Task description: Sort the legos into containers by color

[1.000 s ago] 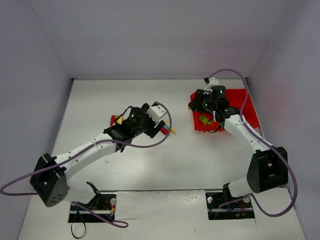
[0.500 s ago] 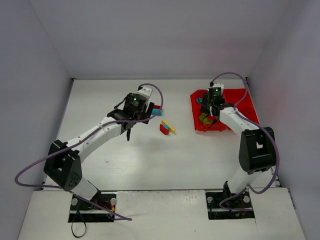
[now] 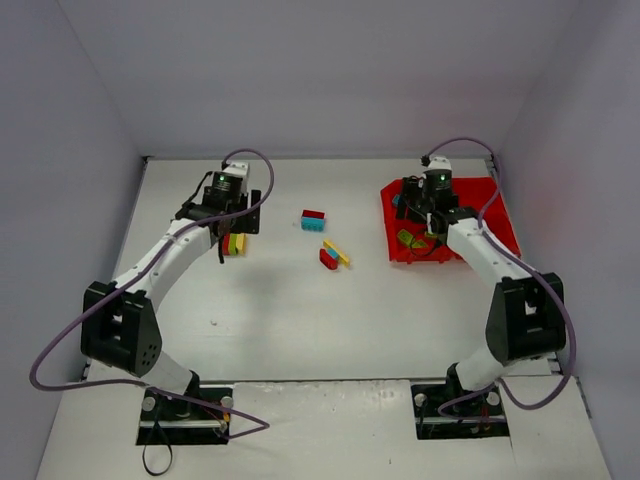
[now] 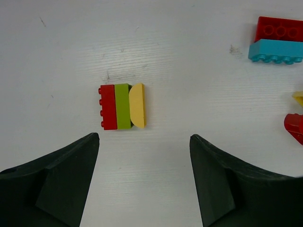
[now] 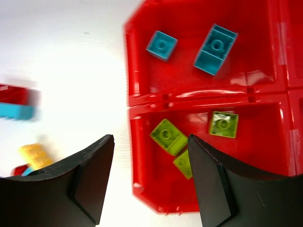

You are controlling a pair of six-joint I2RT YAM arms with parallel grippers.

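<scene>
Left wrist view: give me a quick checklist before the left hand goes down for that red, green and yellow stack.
1. Left hand open and not holding anything: ok.
2. Stack centred between the fingers: not ok. It lies ahead of them, toward the left of the picture.
3. Room around the stack: ok. There is bare table on every side, and the red-and-cyan pair is well off.
4. Stack is a single colour: not ok. It is red, lime green and yellow pieces joined together.
5. Right hand free: ok. It is open above the tray.
6. Tray sorted so far: ok. The cyan bricks are in one compartment and the lime green bricks in the next.
</scene>
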